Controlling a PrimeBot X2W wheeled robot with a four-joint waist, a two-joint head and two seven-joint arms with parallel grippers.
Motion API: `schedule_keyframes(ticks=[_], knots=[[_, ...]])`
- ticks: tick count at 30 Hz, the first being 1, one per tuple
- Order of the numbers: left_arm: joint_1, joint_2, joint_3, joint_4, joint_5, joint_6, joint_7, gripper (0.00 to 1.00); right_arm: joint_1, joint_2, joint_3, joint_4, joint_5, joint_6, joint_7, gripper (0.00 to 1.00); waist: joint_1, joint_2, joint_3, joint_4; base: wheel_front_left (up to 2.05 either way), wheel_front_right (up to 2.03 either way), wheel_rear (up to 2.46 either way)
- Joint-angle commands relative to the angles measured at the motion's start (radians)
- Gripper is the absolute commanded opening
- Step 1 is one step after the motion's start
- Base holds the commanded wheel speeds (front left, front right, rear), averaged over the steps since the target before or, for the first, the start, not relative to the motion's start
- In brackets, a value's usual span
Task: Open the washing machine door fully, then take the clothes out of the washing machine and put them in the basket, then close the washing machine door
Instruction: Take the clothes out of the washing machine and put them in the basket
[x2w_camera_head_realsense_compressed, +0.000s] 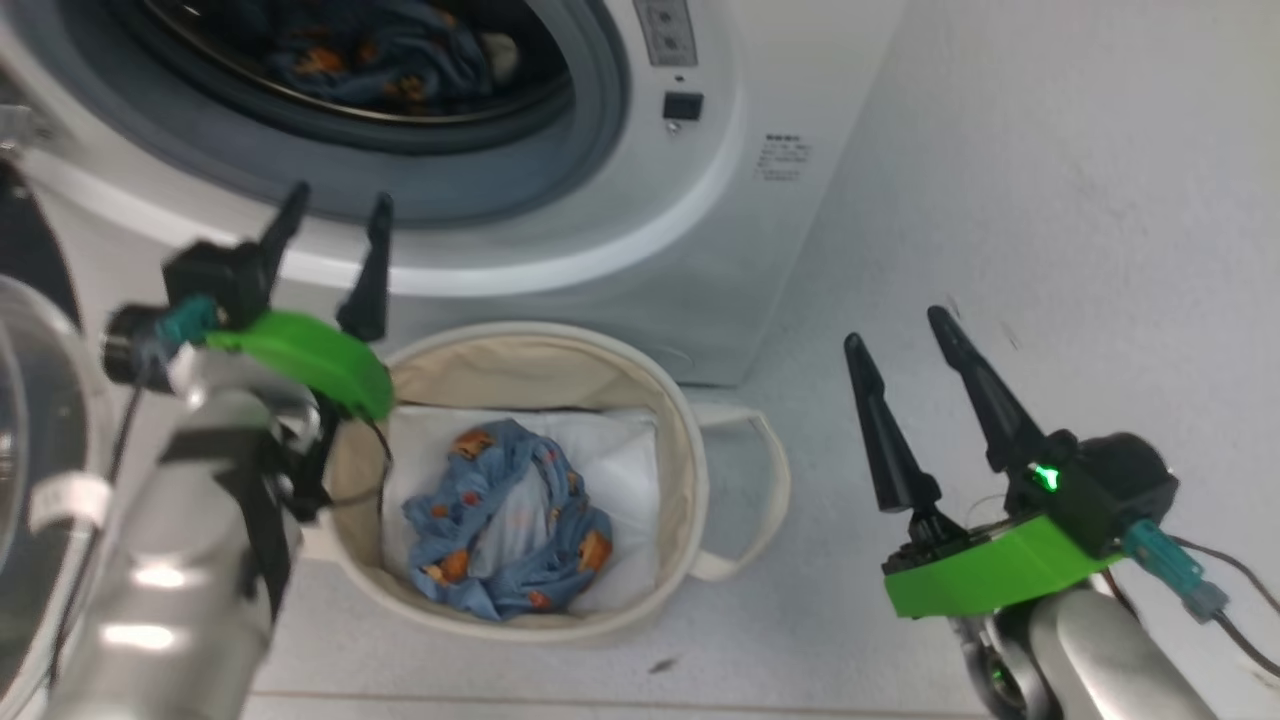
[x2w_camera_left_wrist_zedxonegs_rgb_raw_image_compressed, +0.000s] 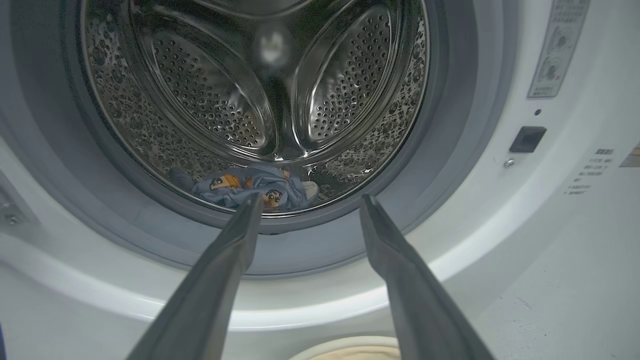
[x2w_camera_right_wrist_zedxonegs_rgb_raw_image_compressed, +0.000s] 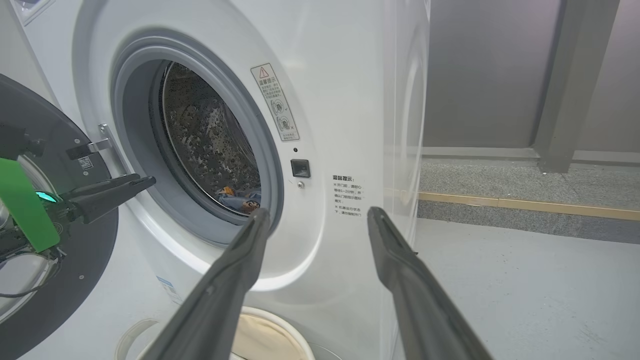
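Two lots of clothes: one bundled in basket, other low in drum of machine. Basket on floor just before machine. Door swung open at left. Left gripper spread, empty, aimed at drum mouth. Right gripper spread, empty, above floor right of basket.

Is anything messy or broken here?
Nothing looks broken or spilled. One bear-print garment lies crumpled in the basket, and a second garment sits in the washing machine drum.
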Motion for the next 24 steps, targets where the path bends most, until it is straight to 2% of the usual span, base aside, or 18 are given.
schedule_keyframes(ticks=[1,3,9,14,19,24], knots=[[-0.085,0.034,0.034,0.042,0.013,-0.004,-0.012,1.0,-0.01,-0.018,0.006,-0.053,-0.016,0.007,-0.009,1.0,0.0,0.0,0.055,-0.038,0.0,0.0,0.0],[-0.162,0.045,0.031,0.123,0.03,-0.002,-0.012,1.0,-0.003,-0.021,-0.002,-0.085,-0.032,0.007,-0.001,1.0,0.0,0.0,0.095,-0.057,0.0,0.0,0.0],[-0.371,0.084,0.041,0.278,0.071,0.051,-0.012,1.0,0.033,-0.013,-0.043,-0.176,-0.077,0.007,0.013,1.0,0.0,0.0,0.208,-0.109,0.0,0.0,0.0],[-0.525,0.106,0.068,0.394,0.053,0.067,-0.012,1.0,0.066,-0.013,-0.108,-0.235,-0.112,0.007,0.024,1.0,0.0,0.0,0.292,-0.136,0.0,0.0,0.0],[-0.627,0.145,0.04,0.479,0.086,0.092,0.002,1.0,0.09,-0.005,-0.168,-0.285,-0.131,0.007,0.025,1.0,0.0,0.0,0.334,-0.171,0.0,0.0,0.0],[-0.711,0.191,0.006,0.509,0.124,0.123,0.023,1.0,0.126,0.012,-0.179,-0.313,-0.139,0.007,0.022,1.0,0.0,0.0,0.374,-0.202,0.0,0.0,0.0]])
